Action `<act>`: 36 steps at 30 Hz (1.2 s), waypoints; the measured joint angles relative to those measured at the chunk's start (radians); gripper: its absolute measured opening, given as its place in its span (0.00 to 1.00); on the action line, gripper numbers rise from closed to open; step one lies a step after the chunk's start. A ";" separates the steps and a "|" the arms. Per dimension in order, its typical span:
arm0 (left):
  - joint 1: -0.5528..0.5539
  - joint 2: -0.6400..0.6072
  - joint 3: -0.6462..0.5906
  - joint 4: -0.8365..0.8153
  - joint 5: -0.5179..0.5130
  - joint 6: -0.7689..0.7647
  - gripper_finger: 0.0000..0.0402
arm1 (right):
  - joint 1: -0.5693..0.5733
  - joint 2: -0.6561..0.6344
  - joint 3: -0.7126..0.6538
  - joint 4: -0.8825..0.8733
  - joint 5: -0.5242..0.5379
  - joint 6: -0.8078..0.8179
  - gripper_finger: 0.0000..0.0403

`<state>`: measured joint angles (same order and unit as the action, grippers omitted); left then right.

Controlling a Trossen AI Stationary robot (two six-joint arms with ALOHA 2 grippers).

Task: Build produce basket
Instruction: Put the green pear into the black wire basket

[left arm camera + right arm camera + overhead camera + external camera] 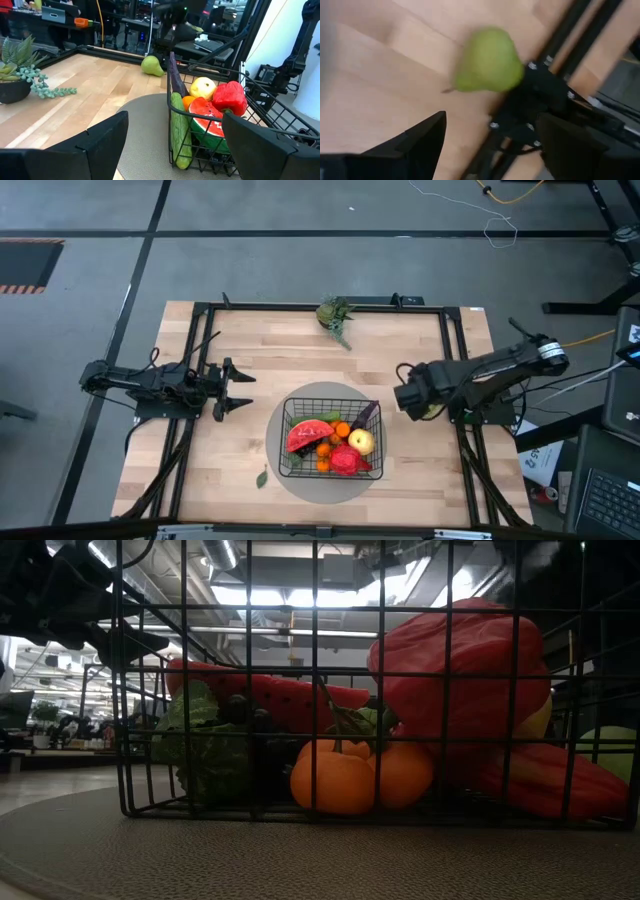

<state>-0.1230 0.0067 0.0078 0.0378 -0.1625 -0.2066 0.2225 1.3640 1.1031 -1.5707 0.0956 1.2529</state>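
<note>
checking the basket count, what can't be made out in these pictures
- Green pear: blurred in the right wrist view; in the high view the right gripper covers most of it.
- Produce low in the basket: buried under the watermelon slice and red pepper.
- Low view: dim, wire grid crosses everything.

A light wooden tabletop [250, 350] carries a round grey mat [270, 435] near its front middle. A small potted plant [335, 316] with trailing green strands stands at the far edge. A single green leaf [262, 477] lies just off the mat's near-left side. A black metal frame [300, 306] runs around the tabletop. Yellow and white cables [500, 200] lie on the grey floor beyond.
</note>
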 joint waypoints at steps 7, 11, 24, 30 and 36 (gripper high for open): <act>0.000 0.000 0.000 0.000 0.000 0.000 0.79 | -0.010 0.000 -0.165 0.003 -0.123 -0.022 0.77; 0.000 0.000 0.000 0.000 0.000 0.000 0.79 | -0.011 0.000 -0.226 0.057 -0.076 -0.026 0.77; 0.000 0.000 0.000 0.000 0.000 0.000 0.79 | -0.022 0.000 -0.332 0.249 0.124 0.023 0.77; 0.000 0.000 0.000 0.000 0.000 0.000 0.79 | -0.056 0.000 -0.338 0.287 0.114 0.000 0.77; 0.000 0.000 0.000 0.000 0.000 0.000 0.79 | -0.103 -0.002 -0.385 0.342 0.134 0.003 0.77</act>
<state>-0.1230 0.0067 0.0078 0.0376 -0.1627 -0.2066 0.1191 1.3623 0.7186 -1.2290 0.2297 1.2555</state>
